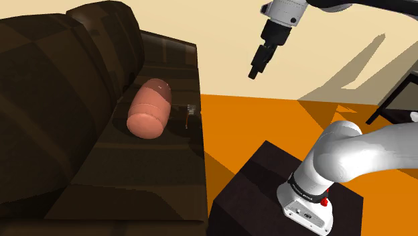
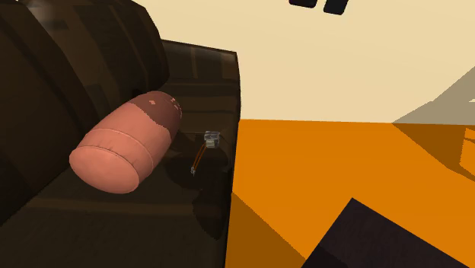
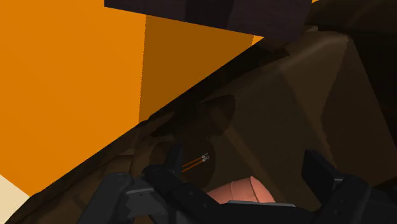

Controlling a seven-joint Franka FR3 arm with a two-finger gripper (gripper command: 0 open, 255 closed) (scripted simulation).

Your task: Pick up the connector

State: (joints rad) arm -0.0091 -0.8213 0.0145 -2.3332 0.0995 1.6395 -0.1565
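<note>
The connector is a small clear plug with a short brown lead. It lies on the dark brown sofa seat close to the seat's edge, just beside a pink bolster cushion. In the shoulder view the connector is a tiny speck by the cushion. My black gripper hangs high in the air, well above the connector and out past the sofa's edge toward that view's right. In the wrist view the gripper is open with nothing between its fingers, and the connector lies far below.
The sofa's backrest rises behind the cushion. An orange floor spreads beside the sofa. My dark box stand sits at the shoulder view's lower right, and a dark piece of furniture stands at its far right.
</note>
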